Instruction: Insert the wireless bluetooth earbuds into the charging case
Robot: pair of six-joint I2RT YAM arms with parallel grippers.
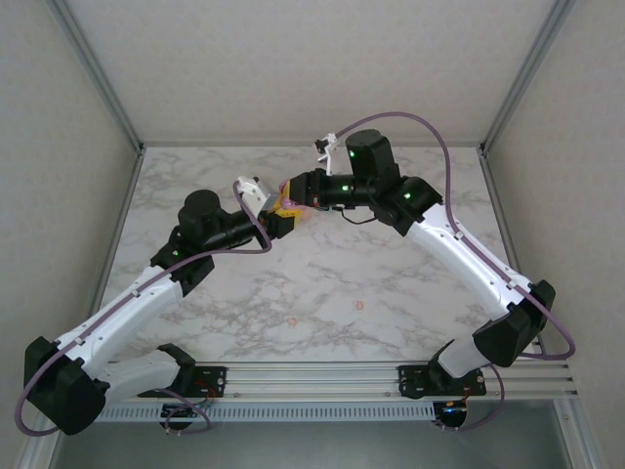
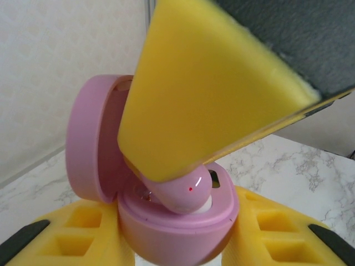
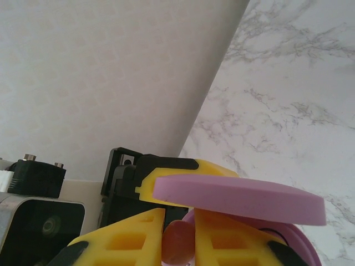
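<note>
The pink-purple charging case stands open, its lid tipped back to the left. My left gripper is shut on the case's base, one yellow finger on each side. A pink-purple earbud sits partly down in the case's well, and my right gripper is shut on it, pushing in from above. In the right wrist view the earbud shows between my yellow fingers, under the lid's edge. From the top view the left gripper and the right gripper meet at the table's far middle.
Two tiny orange-pink marks lie on the marble table nearer the arm bases. White walls close in the back and both sides. The right arm's purple cable loops above it.
</note>
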